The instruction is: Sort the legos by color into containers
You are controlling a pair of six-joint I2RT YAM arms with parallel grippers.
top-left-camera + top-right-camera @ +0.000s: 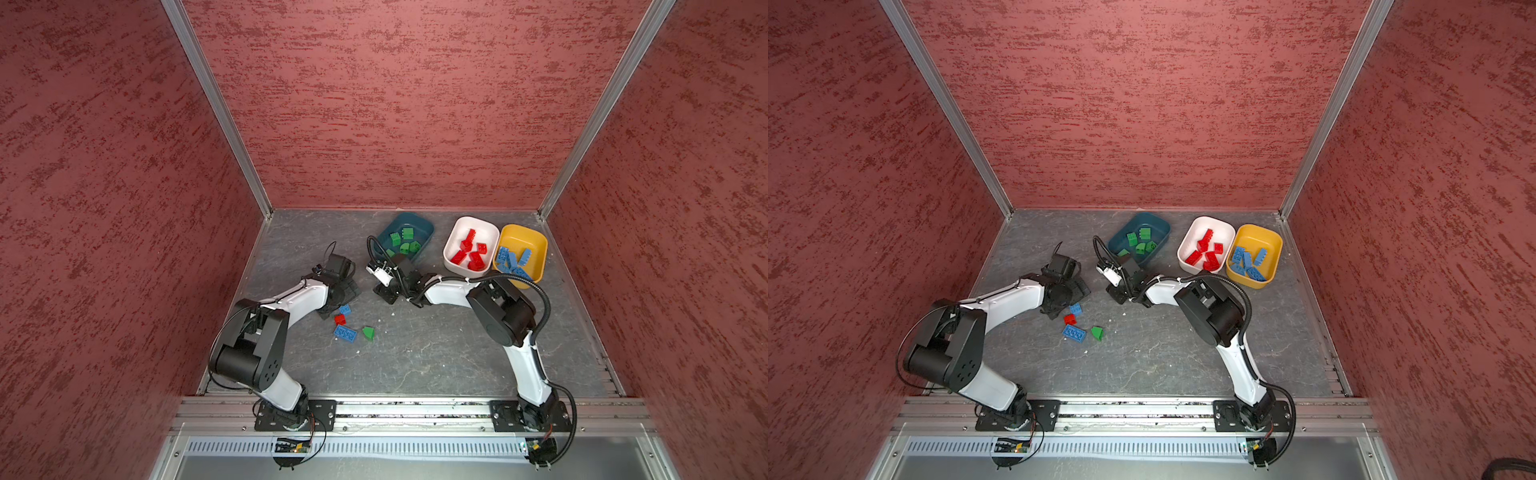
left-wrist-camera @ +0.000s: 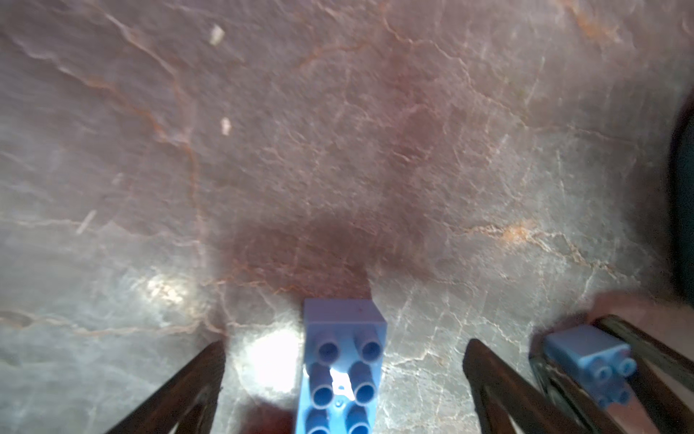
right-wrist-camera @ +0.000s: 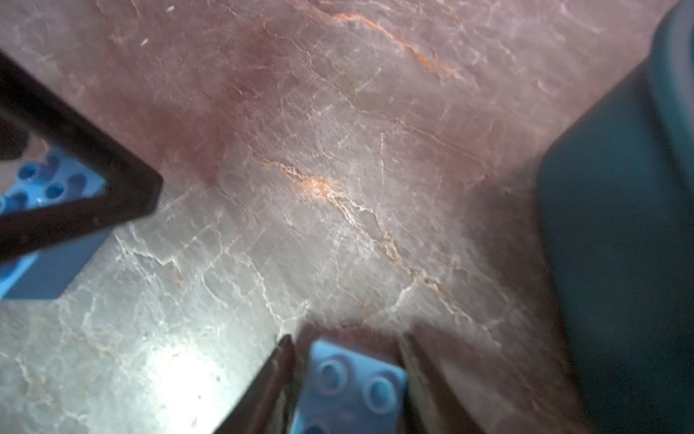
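In the left wrist view a long blue lego point(image 2: 340, 375) lies studs up between the fingers of my left gripper point(image 2: 345, 342), which is open and clear of it. My right gripper point(image 3: 347, 349) is closing on a small blue lego point(image 3: 351, 383) low over the floor, beside the left gripper point(image 1: 338, 297). In both top views a red lego point(image 1: 340, 319), a flat blue lego point(image 1: 345, 333) and a green lego point(image 1: 368, 332) lie loose. The teal container point(image 1: 426, 227) holds green legos, the white container point(image 1: 451, 249) red ones, the yellow container point(image 1: 540, 253) blue ones.
The teal container's wall point(image 3: 619, 225) stands close to my right gripper point(image 1: 384, 293). Red textured walls enclose the grey marbled floor point(image 1: 436, 353) on three sides. The arm bases sit on a metal rail point(image 1: 415, 409) at the front edge.
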